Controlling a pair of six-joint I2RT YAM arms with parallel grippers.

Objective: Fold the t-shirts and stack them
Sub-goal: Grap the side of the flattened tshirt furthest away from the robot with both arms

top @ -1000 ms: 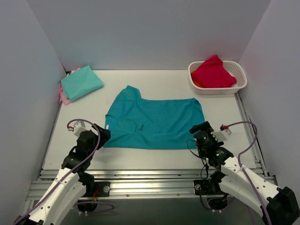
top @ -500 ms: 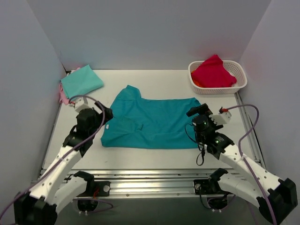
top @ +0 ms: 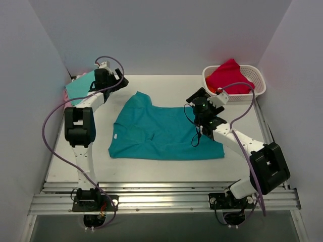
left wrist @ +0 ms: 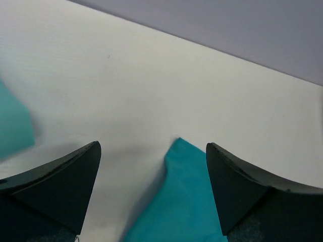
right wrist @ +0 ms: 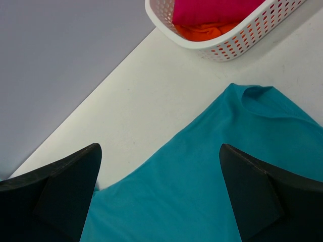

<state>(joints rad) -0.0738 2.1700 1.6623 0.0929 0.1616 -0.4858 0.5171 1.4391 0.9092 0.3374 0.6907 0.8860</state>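
1. Top view: the teal shirt (top: pixel 164 133) lies flat mid-table (top: pixel 242 131), one sleeve sticking out toward the far left and a small white label (top: pixel 115 136) at its left edge.
2. Top view: the mint shirt (top: pixel 81 88) sits folded at the far-left corner, well apart from the teal one.
3. Top view: the white basket (top: pixel 258 88) is at the far right with magenta cloth (top: pixel 229 78) heaped in it.
4. Top view: the left gripper (top: pixel 121 81) is reached out far, over bare table between the mint shirt and the teal sleeve. Its jaw gap is hard to read here.
5. Top view: the right gripper (top: pixel 196 96) is over the teal shirt's far-right edge, near the basket.
6. Left wrist: the left gripper (left wrist: pixel 153 146) has jaws spread wide and holds nothing. The teal sleeve tip (left wrist: pixel 184 191) lies on the table below the gap, and a mint corner (left wrist: pixel 12 123) shows at the left edge.
7. Right wrist: the right gripper (right wrist: pixel 159 148) has jaws spread wide and is empty. The teal shirt (right wrist: pixel 212 176) lies below, its hem opening to the right.
8. Right wrist: the basket (right wrist: pixel 237 43) is beyond, holding the magenta cloth (right wrist: pixel 212 10) over orange cloth (right wrist: pixel 207 31).
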